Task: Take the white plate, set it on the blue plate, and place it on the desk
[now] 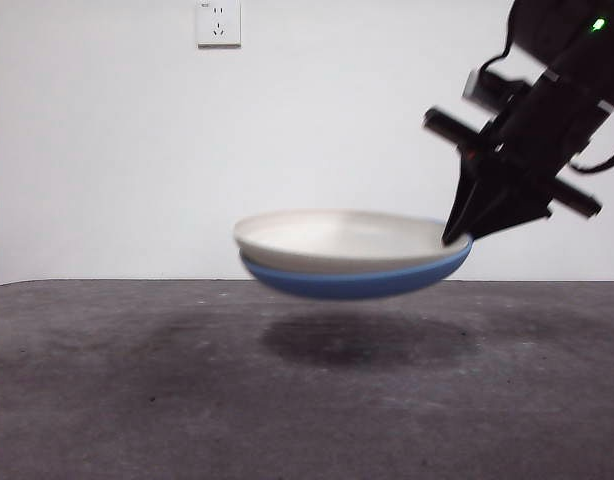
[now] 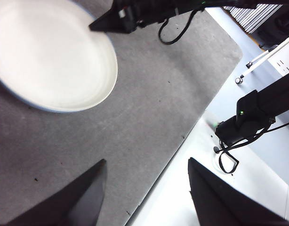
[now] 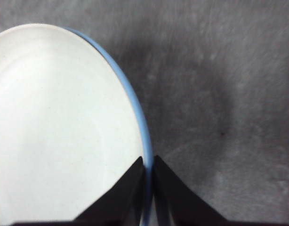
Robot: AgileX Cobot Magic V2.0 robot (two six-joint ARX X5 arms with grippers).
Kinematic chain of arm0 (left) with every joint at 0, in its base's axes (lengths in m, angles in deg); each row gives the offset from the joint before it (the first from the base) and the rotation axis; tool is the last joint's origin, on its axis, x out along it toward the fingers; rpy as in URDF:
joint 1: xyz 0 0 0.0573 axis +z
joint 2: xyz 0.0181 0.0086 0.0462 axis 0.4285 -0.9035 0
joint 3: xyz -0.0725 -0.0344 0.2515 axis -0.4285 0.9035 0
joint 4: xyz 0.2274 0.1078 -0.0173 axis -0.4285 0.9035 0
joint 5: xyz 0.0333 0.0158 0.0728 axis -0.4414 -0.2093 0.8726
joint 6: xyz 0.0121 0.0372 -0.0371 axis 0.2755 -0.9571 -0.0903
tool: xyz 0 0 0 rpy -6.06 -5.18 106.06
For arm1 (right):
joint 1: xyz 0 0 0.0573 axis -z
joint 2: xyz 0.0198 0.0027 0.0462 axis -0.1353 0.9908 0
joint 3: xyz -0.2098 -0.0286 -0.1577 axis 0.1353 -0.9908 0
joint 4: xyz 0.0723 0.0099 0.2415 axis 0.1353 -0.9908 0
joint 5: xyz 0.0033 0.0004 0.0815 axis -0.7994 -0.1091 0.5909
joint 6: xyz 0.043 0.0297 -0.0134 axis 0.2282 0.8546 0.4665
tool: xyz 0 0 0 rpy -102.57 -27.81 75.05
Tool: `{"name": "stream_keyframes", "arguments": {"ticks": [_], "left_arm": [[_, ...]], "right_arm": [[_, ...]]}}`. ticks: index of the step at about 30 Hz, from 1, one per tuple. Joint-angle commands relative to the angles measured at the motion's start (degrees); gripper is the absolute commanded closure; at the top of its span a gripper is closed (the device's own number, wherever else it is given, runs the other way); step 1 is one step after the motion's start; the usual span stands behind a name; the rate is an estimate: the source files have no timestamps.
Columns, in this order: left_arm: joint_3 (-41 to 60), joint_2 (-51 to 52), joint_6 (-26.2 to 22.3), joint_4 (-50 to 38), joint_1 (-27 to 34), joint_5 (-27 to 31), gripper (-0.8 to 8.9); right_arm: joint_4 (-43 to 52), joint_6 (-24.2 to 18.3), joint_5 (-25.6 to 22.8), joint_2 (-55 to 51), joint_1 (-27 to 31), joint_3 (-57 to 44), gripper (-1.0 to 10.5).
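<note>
Table (image 1: pixel 107 400): dark grey and mottled, nearest you, bare beneath the plates except for their shadow.
Blue plate (image 1: pixel 357 280): lifted clear of the table, carrying the white plate.
White plate (image 1: pixel 337 240): nested inside the blue one, so both travel together.
Right hand (image 1: pixel 465 232): jaws clamped on the stacked rims at one edge, which leaves the stack slightly tilted.
Left hand (image 2: pixel 147 188): jaws apart, holding nothing, waiting well aside.

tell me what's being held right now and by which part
The right gripper is shut on the rims of the stacked white plate and blue plate, holding both above the desk. The left gripper is open, holding nothing.
</note>
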Motion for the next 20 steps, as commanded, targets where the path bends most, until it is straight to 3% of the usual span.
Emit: {"name": "stream_keyframes", "arguments": {"ticks": [1,20], "left_arm": [[-0.52,-0.35,-0.92,-0.59,-0.26,-0.33,5.34],[-0.52,-0.35,-0.94,-0.61,-0.26,-0.31,5.34]], "right_arm": [[1.53,2.05,-0.79,2.73,-0.87,1.40,9.4],[5.31,3.23,-0.59,11.23,-1.46,1.40,9.4]]}}
